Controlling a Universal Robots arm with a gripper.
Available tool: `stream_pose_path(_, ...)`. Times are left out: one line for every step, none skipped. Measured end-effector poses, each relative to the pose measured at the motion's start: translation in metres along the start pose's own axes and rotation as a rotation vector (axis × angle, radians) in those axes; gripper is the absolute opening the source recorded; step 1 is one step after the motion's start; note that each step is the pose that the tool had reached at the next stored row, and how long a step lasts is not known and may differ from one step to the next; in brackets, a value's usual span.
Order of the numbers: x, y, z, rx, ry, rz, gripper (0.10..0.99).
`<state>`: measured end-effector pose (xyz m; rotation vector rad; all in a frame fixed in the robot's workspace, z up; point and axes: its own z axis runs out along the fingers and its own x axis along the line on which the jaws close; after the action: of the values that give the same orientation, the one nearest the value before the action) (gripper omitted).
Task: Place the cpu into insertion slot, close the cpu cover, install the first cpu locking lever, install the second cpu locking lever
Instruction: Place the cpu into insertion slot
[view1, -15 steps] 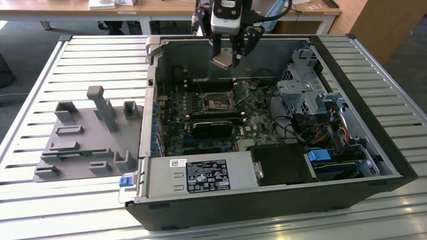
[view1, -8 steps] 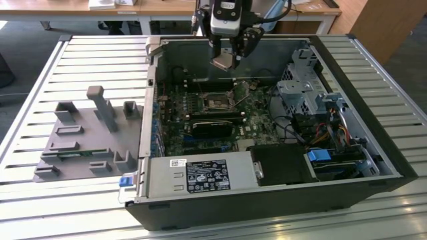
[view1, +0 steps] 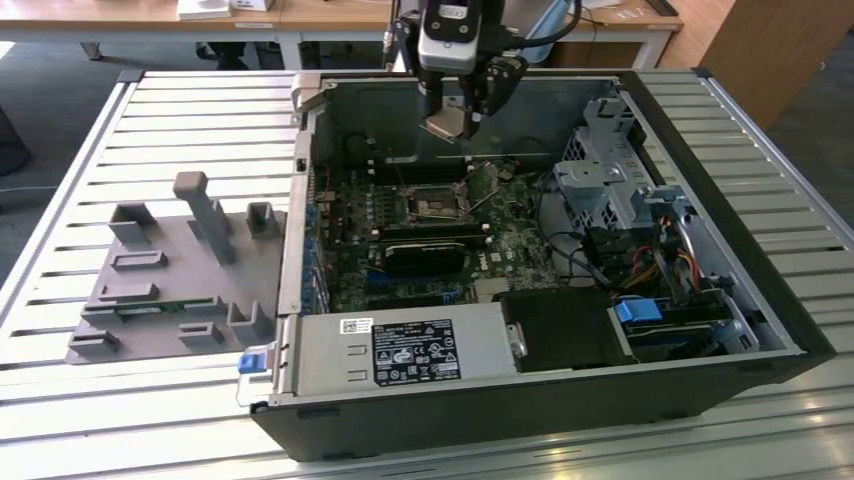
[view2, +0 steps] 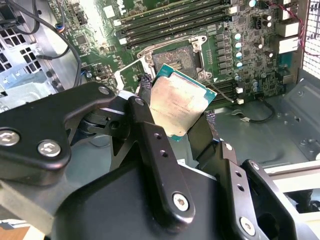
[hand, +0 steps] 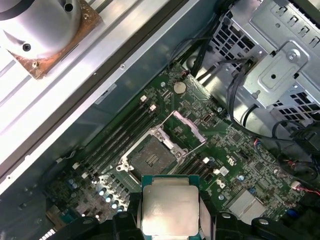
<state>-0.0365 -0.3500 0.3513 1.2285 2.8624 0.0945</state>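
My gripper (view1: 454, 118) is shut on the cpu (view1: 447, 125), which hangs tilted above the open computer case. In both wrist views the cpu (view2: 176, 106) (hand: 170, 210) sits clamped between the two black fingers (view2: 144, 92), its silver-grey top with a green edge showing. The insertion slot (view1: 435, 206) (view2: 174, 62) (hand: 149, 158) lies bare on the motherboard below the chip, some way off. The cpu cover (hand: 183, 129) (view2: 131, 74) stands swung open beside the slot. A thin locking lever (hand: 194, 149) sticks out along the socket's side.
Long black memory slots (hand: 117, 135) run beside the socket. A black card (view1: 427, 256) lies nearer the case front. A metal drive cage (view1: 601, 180) with cables fills the exterior view's right, a power supply (view1: 387, 355) the front. A grey fixture plate (view1: 174, 270) rests on the slatted table.
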Motion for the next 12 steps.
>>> stream_pose_path(0.0000, 0.0000, 0.0001, 0.000, -0.0004, 0.005, 0.541)
stream_pose_path(0.0000, 0.0000, 0.0002, 0.000, -0.0007, 0.011, 0.541)
stream_pose_path(0.0000, 0.0000, 0.0003, 0.000, -0.0012, 0.017, 0.541)
stream_pose_path(0.0000, 0.0000, 0.0004, 0.000, -0.0016, 0.023, 0.541)
stream_pose_path(0.0000, 0.0000, 0.0005, 0.000, -0.0019, 0.027, 0.541)
stream_pose_path(-0.0001, 0.0000, 0.0006, 0.000, -0.0022, 0.031, 0.541)
stream_pose_path(-0.0001, 0.0000, 0.0007, 0.000, -0.0025, 0.036, 0.541)
stream_pose_path(-0.0001, 0.0001, 0.0009, 0.000, -0.0031, 0.043, 0.541)
stream_pose_path(-0.0001, 0.0001, 0.0011, 0.000, -0.0036, 0.051, 0.541)
stream_pose_path(-0.0001, 0.0000, 0.0013, 0.000, -0.0042, 0.059, 0.541)
stream_pose_path(-0.0001, 0.0000, 0.0016, 0.000, -0.0049, 0.070, 0.541)
stream_pose_path(-0.0001, 0.0000, 0.0018, 0.000, -0.0057, 0.083, 0.541)
